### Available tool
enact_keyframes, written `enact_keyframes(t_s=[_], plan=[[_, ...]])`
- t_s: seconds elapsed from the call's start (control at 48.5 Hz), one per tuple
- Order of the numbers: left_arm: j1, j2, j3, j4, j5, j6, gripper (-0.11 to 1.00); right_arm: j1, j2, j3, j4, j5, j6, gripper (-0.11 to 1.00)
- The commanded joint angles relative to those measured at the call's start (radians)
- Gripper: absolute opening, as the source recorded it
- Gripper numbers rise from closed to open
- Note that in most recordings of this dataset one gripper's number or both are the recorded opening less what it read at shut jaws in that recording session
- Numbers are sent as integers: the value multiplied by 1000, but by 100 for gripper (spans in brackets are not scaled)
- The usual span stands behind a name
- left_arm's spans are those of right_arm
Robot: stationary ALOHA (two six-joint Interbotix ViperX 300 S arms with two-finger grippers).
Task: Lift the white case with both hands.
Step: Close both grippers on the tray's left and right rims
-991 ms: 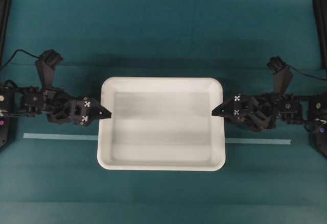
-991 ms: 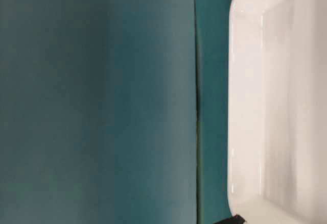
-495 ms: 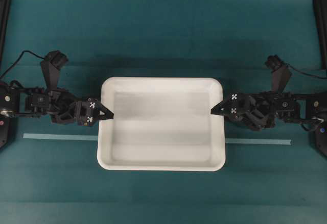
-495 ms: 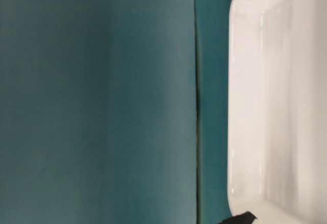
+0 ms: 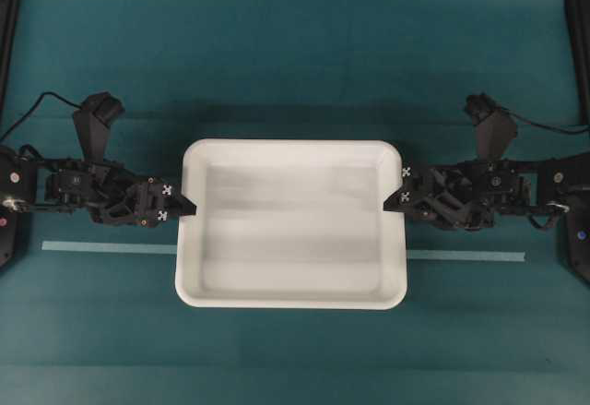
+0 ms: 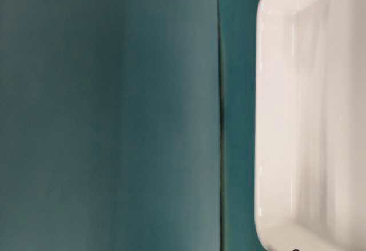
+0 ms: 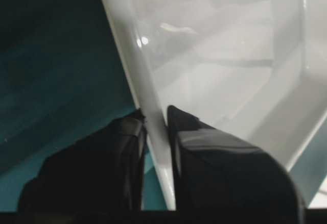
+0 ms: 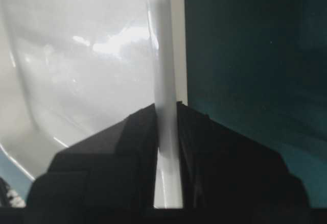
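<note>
white case [image 5: 291,223] between tools | left tool [image 5: 191,208] clamps left rim | right tool [image 5: 391,204] clamps right rim

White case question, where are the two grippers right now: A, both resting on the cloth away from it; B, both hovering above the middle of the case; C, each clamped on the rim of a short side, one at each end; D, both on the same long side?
C: the wrist views show the left gripper and the right gripper each pinching the rim of the white case, at opposite short ends.

A teal table [image 5: 295,73] carries the white case [image 5: 291,230], seemingly flat.
</note>
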Motion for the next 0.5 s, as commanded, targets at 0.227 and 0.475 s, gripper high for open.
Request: enact_keyframes(t_s=[0.227, 0.475], plan=[[-3, 5, -12, 3, 54, -61, 9, -9, -38, -11, -3, 94, 0, 11], [-9, -97, -67, 3, 161, -137, 9, -26, -129, -55, -3, 216, -3, 11]])
